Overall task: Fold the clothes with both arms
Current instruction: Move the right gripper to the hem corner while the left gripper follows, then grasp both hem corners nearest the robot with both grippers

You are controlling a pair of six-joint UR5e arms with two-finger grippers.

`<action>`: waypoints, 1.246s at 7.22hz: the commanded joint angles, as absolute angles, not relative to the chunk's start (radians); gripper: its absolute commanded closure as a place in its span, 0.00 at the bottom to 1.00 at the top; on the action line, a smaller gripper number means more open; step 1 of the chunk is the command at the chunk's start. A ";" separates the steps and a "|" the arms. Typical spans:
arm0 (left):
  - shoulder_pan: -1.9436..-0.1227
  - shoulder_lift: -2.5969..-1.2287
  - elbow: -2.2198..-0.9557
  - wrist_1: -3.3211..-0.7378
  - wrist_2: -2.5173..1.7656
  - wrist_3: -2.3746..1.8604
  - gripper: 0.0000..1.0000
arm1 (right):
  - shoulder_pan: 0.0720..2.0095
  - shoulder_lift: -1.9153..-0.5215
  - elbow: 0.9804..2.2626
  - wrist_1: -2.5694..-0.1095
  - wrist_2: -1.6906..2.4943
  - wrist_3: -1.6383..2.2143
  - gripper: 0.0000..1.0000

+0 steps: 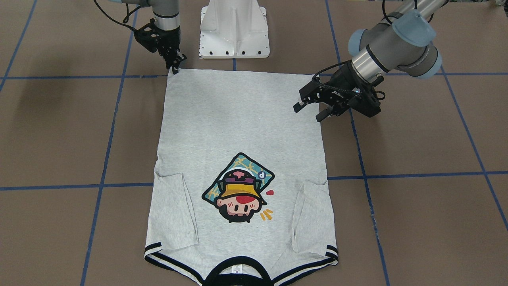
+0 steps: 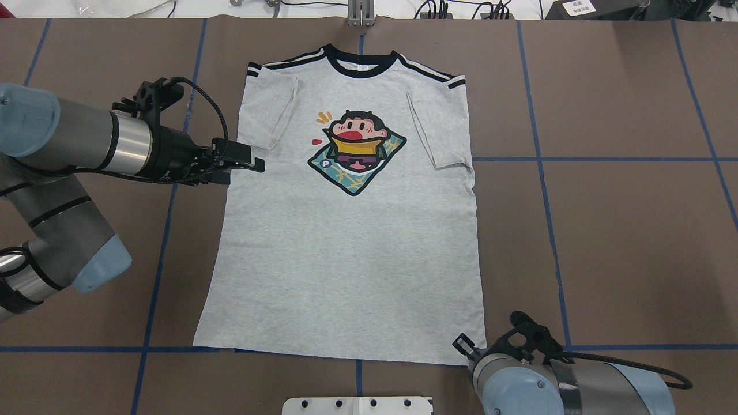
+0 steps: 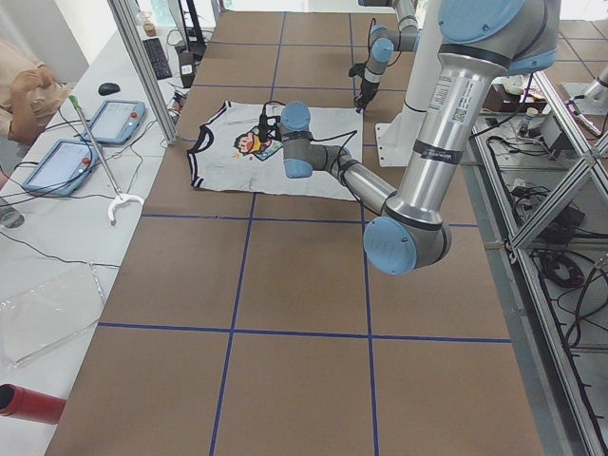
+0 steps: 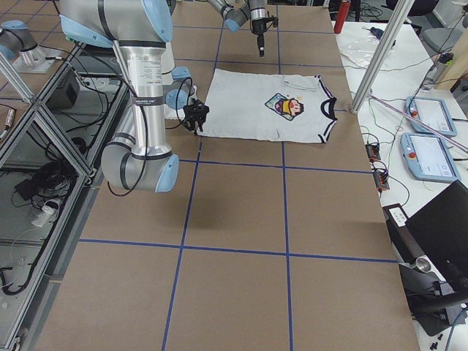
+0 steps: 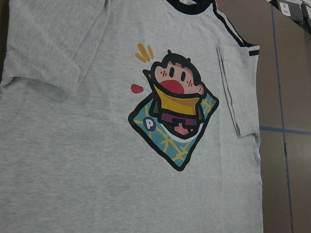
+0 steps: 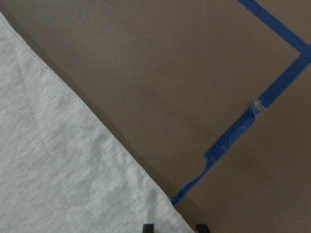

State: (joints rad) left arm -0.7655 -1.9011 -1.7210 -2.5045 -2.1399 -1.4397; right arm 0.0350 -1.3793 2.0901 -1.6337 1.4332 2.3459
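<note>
Right fingers (image 6: 148,228) slightly apart at T-shirt (image 6: 73,170) hem corner, partly hidden overhead; left fingers (image 1: 301,105) spread.

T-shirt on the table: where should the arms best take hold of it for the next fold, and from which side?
Probably the two hem corners, each from its outer side edge. The T-shirt lies flat with sleeves tucked in, so these thin corners are easiest to pinch; the right gripper is at one.
</note>
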 commanded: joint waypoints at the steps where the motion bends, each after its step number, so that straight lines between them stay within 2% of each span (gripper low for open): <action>1: -0.765 -1.899 -1.721 -2.505 -2.140 -1.443 0.05 | 0.048 -1.379 2.108 -1.634 1.439 2.338 1.00; 2: -0.755 -1.875 -1.727 -2.503 -2.141 -1.447 0.05 | 0.054 -1.378 2.127 -1.634 1.446 2.338 1.00; 4: -0.671 -1.755 -1.839 -2.491 -2.111 -1.556 0.07 | 0.092 -1.381 2.164 -1.635 1.518 2.332 1.00; 6: -0.499 -1.581 -1.938 -2.427 -1.857 -1.574 0.08 | 0.092 -1.382 2.161 -1.637 1.529 2.329 1.00; 7: -0.445 -1.545 -1.997 -2.319 -1.821 -1.619 0.08 | 0.092 -1.382 2.163 -1.637 1.526 2.329 1.00; 9: -0.268 -1.543 -2.016 -2.215 -1.661 -1.776 0.08 | 0.091 -1.381 2.164 -1.635 1.526 2.329 1.00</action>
State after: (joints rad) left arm -0.3755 -1.5510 -2.0004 -2.2806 -1.7654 -1.6886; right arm 0.0916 -1.3812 2.1636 -1.6358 1.5285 2.3287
